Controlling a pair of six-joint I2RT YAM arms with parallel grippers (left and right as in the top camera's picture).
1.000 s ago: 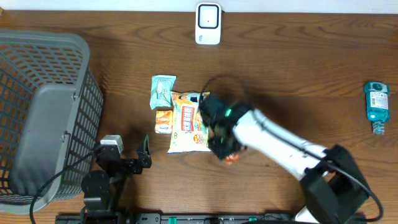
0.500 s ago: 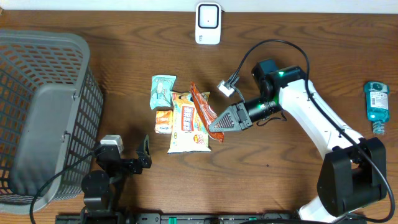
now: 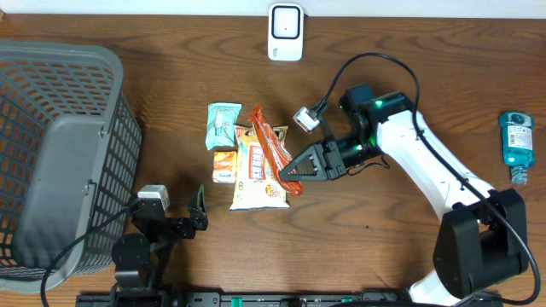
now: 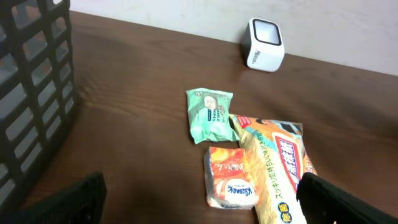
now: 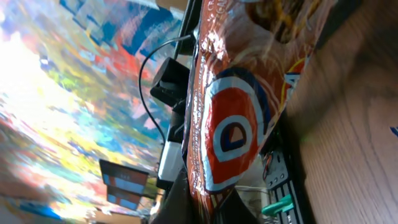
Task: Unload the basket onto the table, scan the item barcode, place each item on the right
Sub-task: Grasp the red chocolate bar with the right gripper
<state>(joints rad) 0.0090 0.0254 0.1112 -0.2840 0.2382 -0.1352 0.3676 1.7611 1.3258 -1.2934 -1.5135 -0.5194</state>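
Spreading across the overhead view, the table (image 3: 171,68) is carrying a basket (image 3: 60,53) at its left end. The right arm (image 3: 418,158) is spanning from the near right corner to mid-table. The yellow bag (image 3: 256,186) is lying flat there among the other snacks. Just above it, the right gripper (image 3: 288,174) is pinching a long red packet (image 3: 270,147) between closed jaws, gripping near its nearer end.

The packet appears to be lifted clear of the bag. Its long axis is running diagonally, the free end pointing toward the far edge and slightly left. In the right wrist view its printed face is filling a strip up the middle of the frame, and no barcode is showing there.

The scanner (image 3: 286,32) is standing at the far edge, beyond the packet's free end and a little to its right, well apart from it. The next move is likely setting the packet back down on the table beside the bag.

The left gripper (image 3: 198,213) is sitting at the near edge, jaws wide and empty, much farther from the scanner than the right one.
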